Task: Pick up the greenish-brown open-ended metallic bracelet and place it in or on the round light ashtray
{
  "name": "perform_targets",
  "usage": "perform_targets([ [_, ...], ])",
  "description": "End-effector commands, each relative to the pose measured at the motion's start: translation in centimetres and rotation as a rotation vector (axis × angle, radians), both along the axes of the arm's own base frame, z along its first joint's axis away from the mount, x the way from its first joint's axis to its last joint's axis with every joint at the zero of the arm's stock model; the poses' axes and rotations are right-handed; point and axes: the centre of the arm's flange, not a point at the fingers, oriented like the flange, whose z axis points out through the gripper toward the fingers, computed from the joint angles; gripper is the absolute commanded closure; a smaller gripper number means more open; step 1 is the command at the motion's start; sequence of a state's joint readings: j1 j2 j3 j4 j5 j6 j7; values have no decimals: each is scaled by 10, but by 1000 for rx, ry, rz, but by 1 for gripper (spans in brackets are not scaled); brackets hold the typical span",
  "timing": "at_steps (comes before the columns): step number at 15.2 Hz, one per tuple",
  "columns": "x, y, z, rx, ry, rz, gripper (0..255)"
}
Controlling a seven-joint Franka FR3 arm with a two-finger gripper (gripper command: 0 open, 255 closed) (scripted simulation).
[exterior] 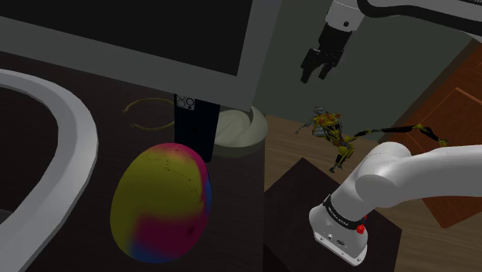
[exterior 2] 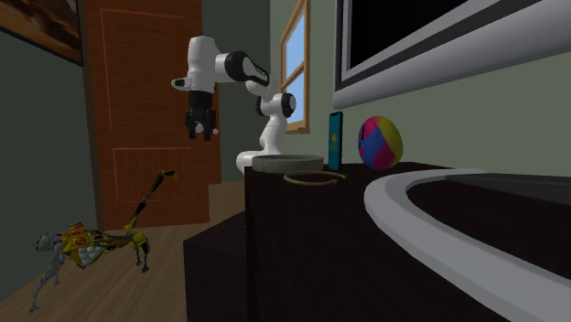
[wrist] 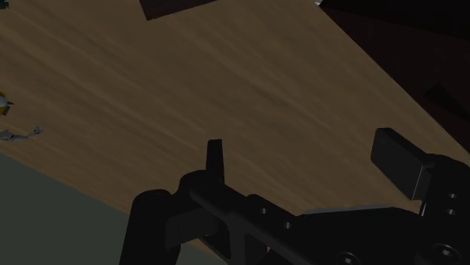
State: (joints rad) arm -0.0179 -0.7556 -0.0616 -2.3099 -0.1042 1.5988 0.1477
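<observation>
Bracelet (exterior 2: 311,180): lying flat on dark worktop (exterior: 232,209), near ashtray (exterior 2: 291,165), to its left in the shoulder view. Jaws: standing open, hanging over floor (wrist: 188,75), well apart. Advice: be descending straight, straddling one thin side

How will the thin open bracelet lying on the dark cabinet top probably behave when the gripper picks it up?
The bracelet is a thin open hoop, so it is probably light and may flex slightly when squeezed. It lies flat on the dark cabinet top, so its low rim looks hard to grip; it could slide rather than roll.
</observation>
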Motion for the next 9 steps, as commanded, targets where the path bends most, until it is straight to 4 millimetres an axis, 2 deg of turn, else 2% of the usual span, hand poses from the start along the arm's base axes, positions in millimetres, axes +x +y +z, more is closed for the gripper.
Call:
perform_targets([
  [1, 0, 0, 0, 0, 0, 0, 0],
  [9, 39, 95, -8, 19, 9, 13, 0],
])
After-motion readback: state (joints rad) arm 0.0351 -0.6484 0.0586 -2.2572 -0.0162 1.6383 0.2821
